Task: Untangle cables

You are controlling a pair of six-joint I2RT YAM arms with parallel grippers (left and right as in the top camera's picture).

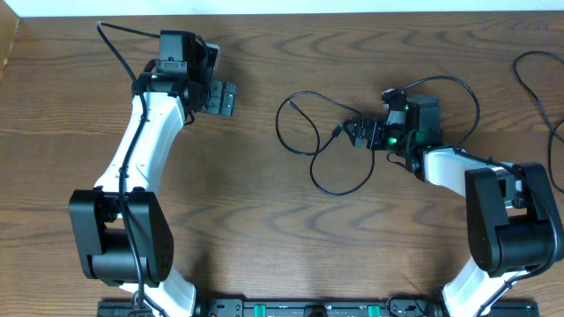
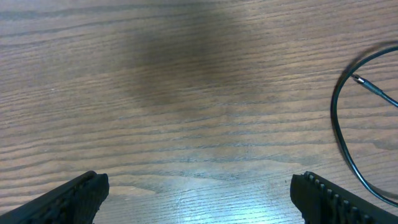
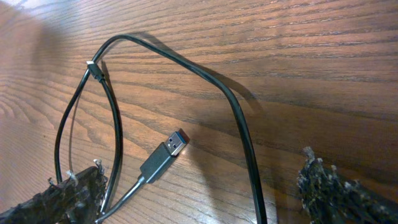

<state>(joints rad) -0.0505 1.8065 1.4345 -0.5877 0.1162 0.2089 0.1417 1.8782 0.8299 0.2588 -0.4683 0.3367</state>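
A thin black cable (image 1: 310,154) lies in loose crossing loops at the middle of the wooden table. Its USB plug (image 1: 337,130) points to the upper right, just ahead of my right gripper (image 1: 354,133). In the right wrist view the USB plug (image 3: 165,155) rests on the wood between the open fingers (image 3: 339,193). A black cable strand (image 3: 239,118) also runs through the gap, and nothing is gripped. My left gripper (image 1: 231,99) stands open at the upper left, apart from the loops. Its wrist view shows bare wood between the fingers (image 2: 74,199) and a cable arc (image 2: 339,130) with a small end plug (image 2: 367,84) at the right.
Another thin black cord (image 1: 546,92) curls at the table's far right edge. A thicker black cord (image 1: 467,92) arcs over the right arm's wrist. The table's back edge (image 1: 282,16) runs along the top, with the arm bases at the front.
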